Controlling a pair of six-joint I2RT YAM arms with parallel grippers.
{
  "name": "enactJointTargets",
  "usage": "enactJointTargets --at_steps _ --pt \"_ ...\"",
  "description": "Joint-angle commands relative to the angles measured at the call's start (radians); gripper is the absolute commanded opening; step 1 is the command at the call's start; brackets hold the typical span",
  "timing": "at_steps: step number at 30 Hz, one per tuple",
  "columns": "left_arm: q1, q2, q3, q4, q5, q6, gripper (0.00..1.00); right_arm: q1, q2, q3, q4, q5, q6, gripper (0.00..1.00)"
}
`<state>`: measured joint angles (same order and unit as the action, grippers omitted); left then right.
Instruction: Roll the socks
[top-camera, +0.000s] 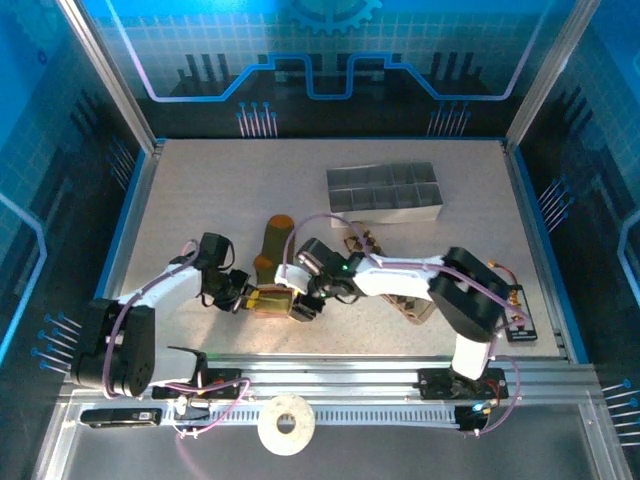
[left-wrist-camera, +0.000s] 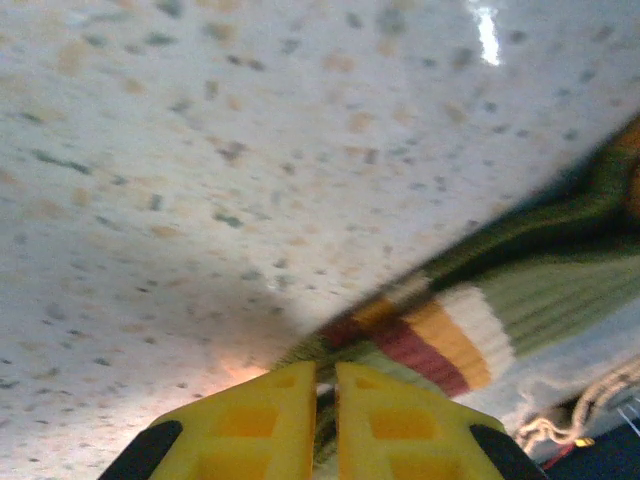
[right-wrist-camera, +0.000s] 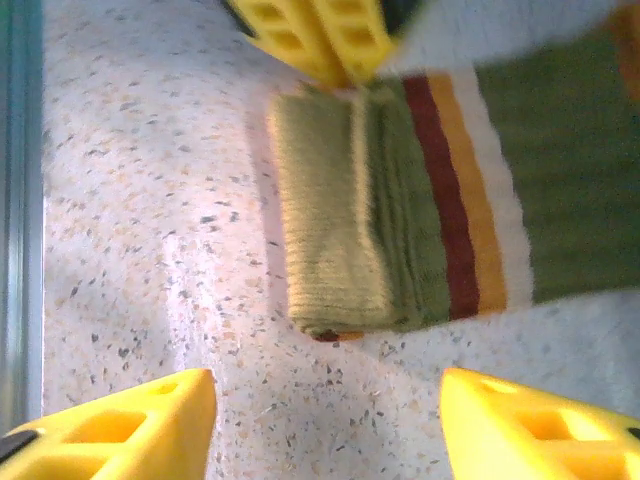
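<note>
The olive-green sock (top-camera: 272, 262) lies between the arms, and its near end is folded over into a short flat roll (right-wrist-camera: 335, 235). Cream, orange and dark red stripes (right-wrist-camera: 465, 210) run across it beside the fold. My left gripper (left-wrist-camera: 325, 395) is shut on the sock's edge, with green fabric pinched in the thin gap between its yellow fingers (right-wrist-camera: 320, 35). Just right of the roll, my right gripper (right-wrist-camera: 325, 415) stands open and holds nothing, a little short of the folded end. A brown sock (top-camera: 412, 306) shows partly under the right arm.
A grey compartment tray (top-camera: 385, 190) stands at the back right. A small black device (top-camera: 520, 322) lies by the table's right edge. A white tape roll (top-camera: 286, 425) sits on the rail in front of the arm bases. The silver frame rail (right-wrist-camera: 15, 200) runs close beside the roll.
</note>
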<state>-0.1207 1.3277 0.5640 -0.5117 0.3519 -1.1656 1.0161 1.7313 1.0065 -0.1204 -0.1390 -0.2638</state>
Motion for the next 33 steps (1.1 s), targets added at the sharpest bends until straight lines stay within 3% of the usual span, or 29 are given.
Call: enactJointTargets --at_steps 1,9,17,21,27,33 --pt "0.001 0.020 0.014 -0.056 -0.029 0.046 0.14 0.078 -0.009 -0.029 0.176 0.209 -0.269 0.62" --pt "0.001 -0.008 0.045 -0.091 -0.033 0.053 0.14 0.152 0.055 0.002 0.161 0.294 -0.390 0.59" --pt "0.001 -0.081 0.074 -0.159 -0.054 0.052 0.14 0.156 0.181 0.042 0.198 0.397 -0.433 0.48" --pt "0.001 -0.156 0.082 -0.217 -0.051 0.045 0.23 0.142 0.230 0.075 0.183 0.420 -0.384 0.34" --pt "0.001 -0.269 -0.007 -0.163 0.051 -0.029 0.44 0.116 0.231 0.111 0.113 0.327 -0.291 0.12" --pt "0.001 -0.279 -0.085 -0.083 0.107 -0.100 0.56 0.079 0.224 0.144 0.042 0.157 -0.184 0.06"
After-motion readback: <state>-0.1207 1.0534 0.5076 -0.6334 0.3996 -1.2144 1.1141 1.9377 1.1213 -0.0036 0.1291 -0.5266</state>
